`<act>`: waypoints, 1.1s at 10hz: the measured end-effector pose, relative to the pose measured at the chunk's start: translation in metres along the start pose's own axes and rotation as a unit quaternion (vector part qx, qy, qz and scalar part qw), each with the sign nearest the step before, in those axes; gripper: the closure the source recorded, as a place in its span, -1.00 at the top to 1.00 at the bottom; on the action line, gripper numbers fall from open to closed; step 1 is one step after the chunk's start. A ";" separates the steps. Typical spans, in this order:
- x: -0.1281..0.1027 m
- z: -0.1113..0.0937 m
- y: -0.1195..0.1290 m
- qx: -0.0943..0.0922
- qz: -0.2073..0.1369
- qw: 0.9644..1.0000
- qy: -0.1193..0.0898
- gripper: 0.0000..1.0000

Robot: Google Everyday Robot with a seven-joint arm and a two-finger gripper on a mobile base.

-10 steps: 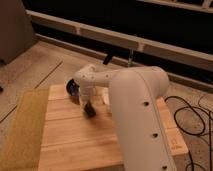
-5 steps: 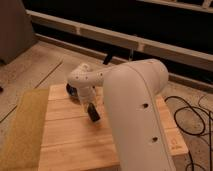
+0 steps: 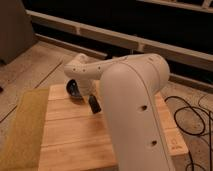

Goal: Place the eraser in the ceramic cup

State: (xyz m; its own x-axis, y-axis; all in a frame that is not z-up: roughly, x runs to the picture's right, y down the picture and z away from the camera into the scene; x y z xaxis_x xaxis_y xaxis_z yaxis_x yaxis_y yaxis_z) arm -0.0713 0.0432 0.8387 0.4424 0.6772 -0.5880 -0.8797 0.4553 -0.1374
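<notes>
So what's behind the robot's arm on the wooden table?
Only part of a black bowl shows, near the far edge of the wooden table. The dark tool hangs shut beside it. The arm covers the bowl's rest and anything farther right.

claw [image 3: 93,104] near bowl [image 3: 74,90], left tabletop [image 3: 65,140] free

The gripper [image 3: 93,104] hangs over the board [image 3: 65,135], just right of the bowl [image 3: 74,91].

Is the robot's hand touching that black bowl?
No. In the camera view the hand hangs just beside the black bowl, with space between them.
</notes>
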 end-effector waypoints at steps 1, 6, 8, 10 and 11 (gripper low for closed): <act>-0.002 -0.007 -0.007 0.003 0.006 1.000 -0.008 -1.00; -0.014 -0.041 -0.041 -0.009 0.028 0.992 -0.123 -1.00; -0.009 -0.047 -0.050 -0.022 0.037 0.987 -0.153 -1.00; -0.009 -0.048 -0.048 -0.025 0.037 0.986 -0.158 -1.00; -0.010 -0.049 -0.044 -0.026 0.034 0.986 -0.159 -1.00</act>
State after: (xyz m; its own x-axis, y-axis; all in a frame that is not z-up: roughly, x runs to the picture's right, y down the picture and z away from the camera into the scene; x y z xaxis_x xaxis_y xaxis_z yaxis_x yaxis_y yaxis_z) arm -0.0455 -0.0121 0.8116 0.4079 0.8554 -0.3191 -0.9130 0.3785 -0.1526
